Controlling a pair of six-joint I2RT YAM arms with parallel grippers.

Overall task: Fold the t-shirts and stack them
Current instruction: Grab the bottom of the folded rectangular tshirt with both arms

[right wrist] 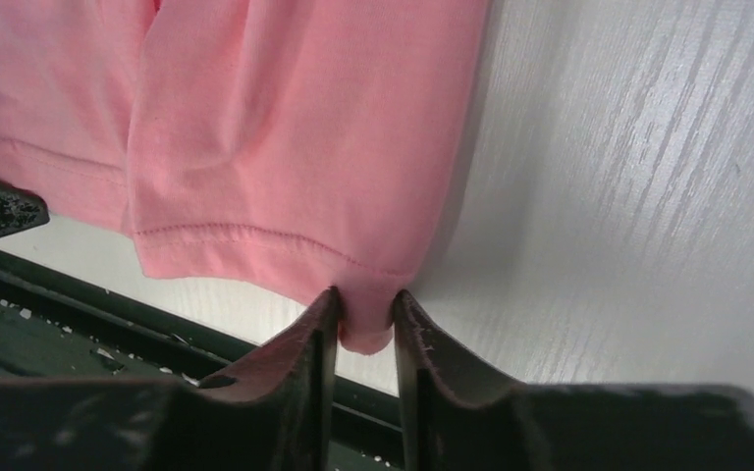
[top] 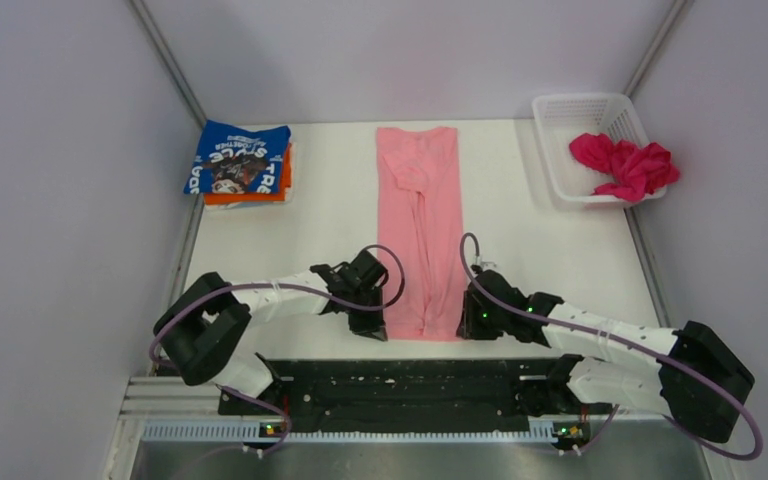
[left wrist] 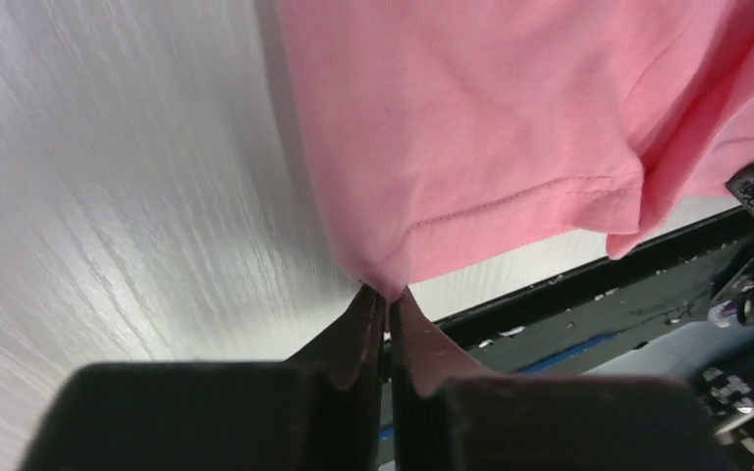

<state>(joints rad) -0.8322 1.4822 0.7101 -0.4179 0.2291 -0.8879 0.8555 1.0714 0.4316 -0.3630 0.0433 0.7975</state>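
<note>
The light pink t-shirt (top: pixel 423 225) lies as a long narrow folded strip down the table's middle. My left gripper (top: pixel 378 322) is shut on its near left hem corner, seen in the left wrist view (left wrist: pixel 389 290) with pink cloth (left wrist: pixel 471 128) above the tips. My right gripper (top: pixel 467 322) is closing on the near right hem corner, seen in the right wrist view (right wrist: pixel 365 319) with the cloth (right wrist: pixel 295 128) bunched between the fingers. The blue printed t-shirt (top: pixel 240 158) lies folded on the orange one (top: pixel 250 197) at the back left. The magenta t-shirt (top: pixel 625 165) is crumpled in the basket.
The white lattice basket (top: pixel 570 115) stands at the back right. The black base rail (top: pixel 400 385) runs along the near edge just on the near side of both grippers. Grey walls close in left and right.
</note>
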